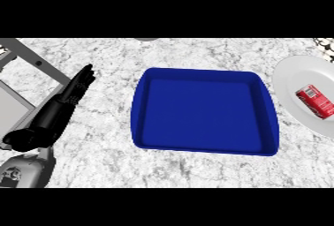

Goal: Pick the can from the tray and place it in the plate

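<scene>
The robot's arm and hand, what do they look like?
Only one shows, at the left: the left hand is black, long and slim, with thin ridged fingers. Behind it sits a rounded black wrist, then a grey forearm with small dark markings.

Grey-veined marble counter [195, 53] (perhaps a sink [13, 103] at left).

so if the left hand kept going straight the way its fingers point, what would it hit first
Probably nothing on the counter. The left hand is open, fingers straight, aimed up and slightly right over bare marble toward the far edge. That line passes left of the tray. How high the hand is cannot be told.
</scene>
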You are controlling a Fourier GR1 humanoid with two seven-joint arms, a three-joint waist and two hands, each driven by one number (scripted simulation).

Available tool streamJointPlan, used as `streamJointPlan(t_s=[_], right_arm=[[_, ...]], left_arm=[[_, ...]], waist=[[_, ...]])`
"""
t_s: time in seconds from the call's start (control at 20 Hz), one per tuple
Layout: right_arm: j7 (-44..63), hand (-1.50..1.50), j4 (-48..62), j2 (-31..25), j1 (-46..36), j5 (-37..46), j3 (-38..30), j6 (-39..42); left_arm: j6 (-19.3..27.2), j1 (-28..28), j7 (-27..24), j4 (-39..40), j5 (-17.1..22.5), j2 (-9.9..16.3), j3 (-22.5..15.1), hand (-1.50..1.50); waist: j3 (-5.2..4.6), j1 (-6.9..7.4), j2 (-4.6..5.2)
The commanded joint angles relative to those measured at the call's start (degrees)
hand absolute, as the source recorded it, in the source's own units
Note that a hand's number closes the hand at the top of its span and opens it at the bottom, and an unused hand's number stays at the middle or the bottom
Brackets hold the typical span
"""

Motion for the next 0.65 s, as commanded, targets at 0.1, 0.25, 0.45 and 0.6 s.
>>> streamJointPlan(t_s=[0.1, 0.25, 0.45, 0.6], right_arm=[[-8.6, -1.50, -0.1, -4.2, 2.7, -2.6, -0.3, 18.2], [-7.9, -1.50, -0.8, -5.2, 3.5, -4.2, -0.6, 18.7], [-8.3, -1.50, -3.3, -6.0, 5.4, -4.5, 1.3, 19.8], [-6.9, -1.50, -4.4, -6.4, 5.2, -5.9, 1.9, 21.8]], left_arm=[[-0.6, 1.5, -0.9, -0.6, 0.2, -0.3, -0.4, 0.00], [0.9, 1.6, -0.7, -1.5, -1.0, -1.0, -0.8, 0.00], [-0.5, 0.9, -0.8, -0.4, 0.1, 0.1, 0.3, 0.00], [-0.3, 1.3, 0.4, -1.6, 0.2, 0.1, 0.4, 0.00]], waist=[[0.12, 0.11, 0.08], [0.22, 0.07, 0.02], [0.24, -0.36, 0.10], [0.31, 0.04, -0.26]])
